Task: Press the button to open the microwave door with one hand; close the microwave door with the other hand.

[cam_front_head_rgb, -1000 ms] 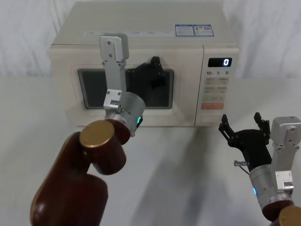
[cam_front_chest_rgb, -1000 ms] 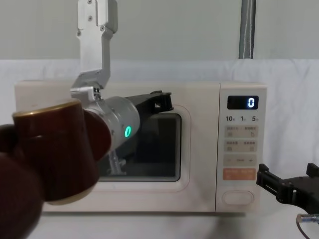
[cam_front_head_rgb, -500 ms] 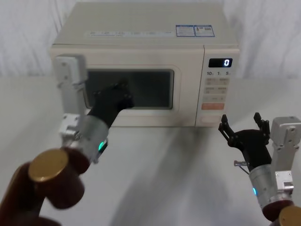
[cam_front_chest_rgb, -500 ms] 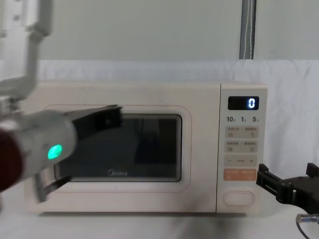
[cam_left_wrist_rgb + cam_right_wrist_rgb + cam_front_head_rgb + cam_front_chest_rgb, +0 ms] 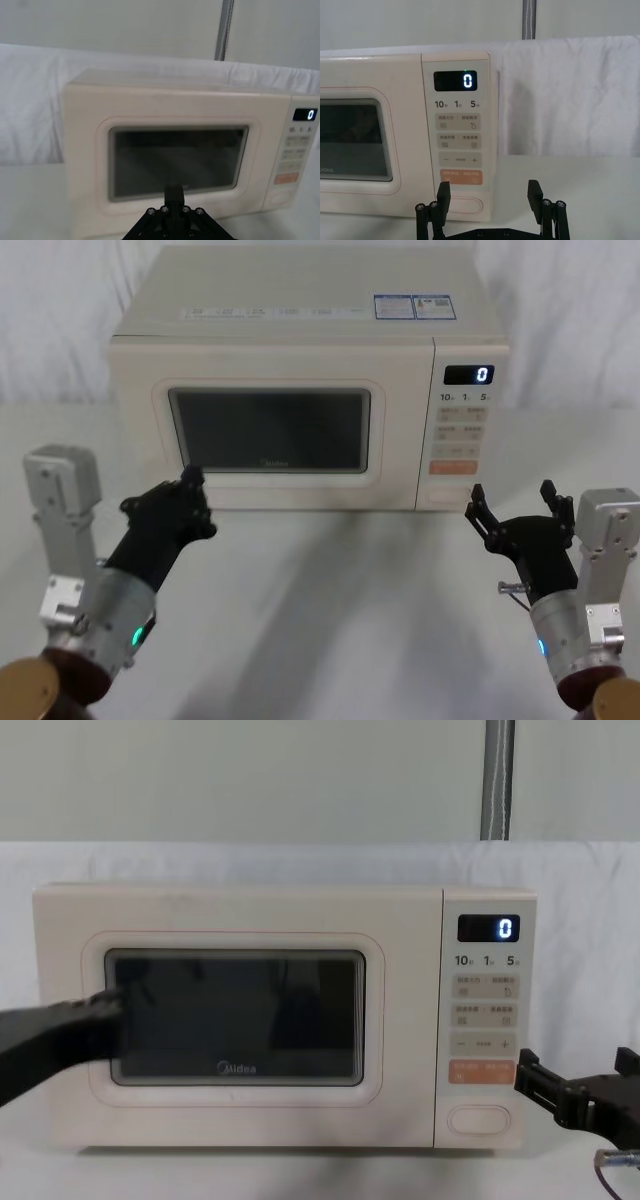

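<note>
The microwave door (image 5: 270, 430) sits flush in the cream microwave, its dark window facing me; it also shows in the chest view (image 5: 235, 1020) and the left wrist view (image 5: 177, 165). The button (image 5: 448, 495) is the wide cream pill at the bottom of the control strip (image 5: 479, 1119) (image 5: 465, 205). My left gripper (image 5: 187, 483), with the green light, is shut and hangs just in front of the door's lower left corner (image 5: 103, 1007), not touching it. To the right of the button and short of it, my right gripper (image 5: 512, 508), with the blue light, stands open (image 5: 489, 194) (image 5: 578, 1072).
The microwave stands on a white table (image 5: 340, 590) with open room in front of it. Its display (image 5: 467, 373) reads 0, with an orange key (image 5: 451, 466) just above the button. White cloth hangs behind, and a grey pole (image 5: 497, 780) rises at the back right.
My left arm has swung away from the door window, down and left toward the table's near side. The door stays flush. The right arm has not moved.
</note>
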